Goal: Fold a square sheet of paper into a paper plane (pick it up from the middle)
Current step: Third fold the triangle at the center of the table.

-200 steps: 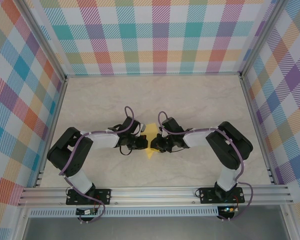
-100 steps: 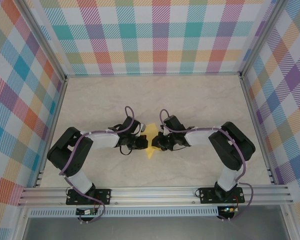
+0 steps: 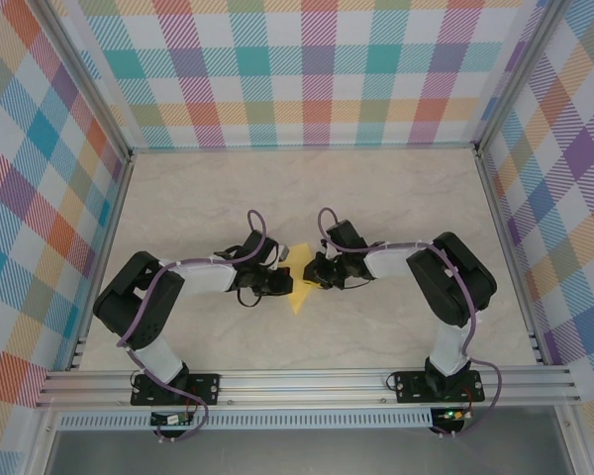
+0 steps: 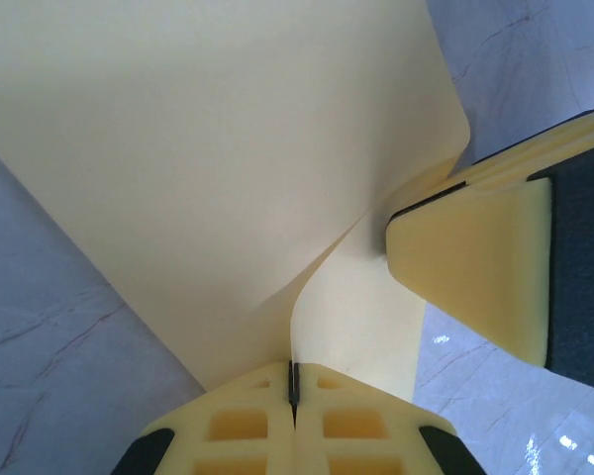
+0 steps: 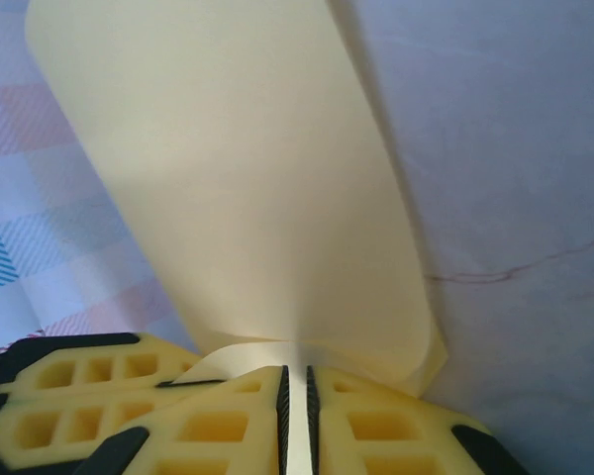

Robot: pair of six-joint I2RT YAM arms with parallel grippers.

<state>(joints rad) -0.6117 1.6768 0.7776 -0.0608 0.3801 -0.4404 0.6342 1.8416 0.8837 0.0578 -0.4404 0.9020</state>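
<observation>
The yellow sheet of paper (image 3: 298,297) lies between my two grippers on the middle of the table, its lower tip pointing toward the arm bases. My left gripper (image 3: 280,284) is shut on one edge of it; in the left wrist view the paper (image 4: 228,148) fans out from the closed jaws (image 4: 293,381) with a curved fold. My right gripper (image 3: 313,281) is part open at the opposite side, and in the right wrist view a thin layer of the paper (image 5: 247,178) sits in the narrow slit of the gripper (image 5: 295,396). The right gripper's fingers (image 4: 475,267) press against the sheet.
The marble-patterned tabletop (image 3: 376,198) lies beneath, ringed by checked walls (image 3: 307,69) and an aluminium rail (image 3: 307,381) at the near edge. The left gripper's foam fingers (image 5: 69,396) crowd close beside the right jaws.
The right arm has swung its elbow inward and carried its gripper slightly toward the back of the table. The left arm holds still, and its grip stays on the paper.
</observation>
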